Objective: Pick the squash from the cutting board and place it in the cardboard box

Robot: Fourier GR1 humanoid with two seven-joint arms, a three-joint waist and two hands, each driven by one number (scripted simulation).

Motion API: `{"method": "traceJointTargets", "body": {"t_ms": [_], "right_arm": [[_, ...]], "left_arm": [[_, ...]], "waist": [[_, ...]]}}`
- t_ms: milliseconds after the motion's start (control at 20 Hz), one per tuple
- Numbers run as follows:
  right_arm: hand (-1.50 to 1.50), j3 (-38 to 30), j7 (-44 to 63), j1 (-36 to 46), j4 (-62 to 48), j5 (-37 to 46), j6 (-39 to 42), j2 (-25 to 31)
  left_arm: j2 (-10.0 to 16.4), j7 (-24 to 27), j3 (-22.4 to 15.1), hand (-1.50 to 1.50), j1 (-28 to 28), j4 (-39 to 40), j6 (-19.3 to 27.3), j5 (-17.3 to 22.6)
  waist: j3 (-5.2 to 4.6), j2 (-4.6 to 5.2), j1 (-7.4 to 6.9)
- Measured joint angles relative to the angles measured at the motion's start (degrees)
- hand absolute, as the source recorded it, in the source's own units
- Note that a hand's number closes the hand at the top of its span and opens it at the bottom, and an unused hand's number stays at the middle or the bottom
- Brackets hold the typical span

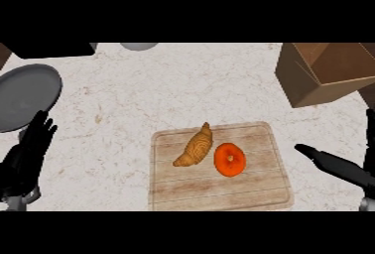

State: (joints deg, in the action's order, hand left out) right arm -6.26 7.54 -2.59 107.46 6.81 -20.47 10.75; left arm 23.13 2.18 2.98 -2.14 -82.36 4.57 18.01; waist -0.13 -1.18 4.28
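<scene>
At the near edge of the pale, veined marble worktop (147, 89), the black left hand (26, 158) rests at the left with straight, spread fingers pointing up. The black right hand (337, 166) shows at the right, its fingers straight and holding nothing. Between them lies the rectangular planked wooden cutting board (219, 191). The orange round squash (229, 159), smooth with a paler centre, sits near the board's middle, just beside a golden ridged crescent croissant (195, 147). Farther off, a flat grey round plate (26, 96) lies at the left edge. The open brown cardboard box (322, 74) stands at the far right corner.
</scene>
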Motion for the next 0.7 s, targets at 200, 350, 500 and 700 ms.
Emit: {"method": "traceJointTargets", "body": {"t_ms": [200, 350, 500, 700], "right_arm": [[-1.5, 3.62, -3.51, -5.13, 8.39, 11.99, -8.99, -3.73], [-1.5, 9.98, -1.5, -10.15, 14.32, 22.8, -11.22, -5.65], [-1.5, 14.87, 4.06, -15.34, 16.36, 31.99, -8.54, -5.52], [-1.5, 17.58, 13.86, -20.45, 17.77, 41.86, -0.99, -3.39]], "left_arm": [[-0.39, -4.06, -0.76, 0.0, 0.81, -2.86, -0.54, 1.95], [-0.18, -6.37, -1.12, 0.0, 1.16, -4.84, -1.0, 2.87], [-0.23, -8.14, -1.38, 0.0, 1.89, -6.19, -0.99, 3.54], [0.09, -9.67, -1.39, 0.0, 2.71, -7.51, -0.92, 3.97]], "waist": [[-0.05, 0.06, -0.85], [-0.13, 0.31, -1.92], [-0.27, 0.6, -2.58], [-0.49, 1.1, -3.27]]}}
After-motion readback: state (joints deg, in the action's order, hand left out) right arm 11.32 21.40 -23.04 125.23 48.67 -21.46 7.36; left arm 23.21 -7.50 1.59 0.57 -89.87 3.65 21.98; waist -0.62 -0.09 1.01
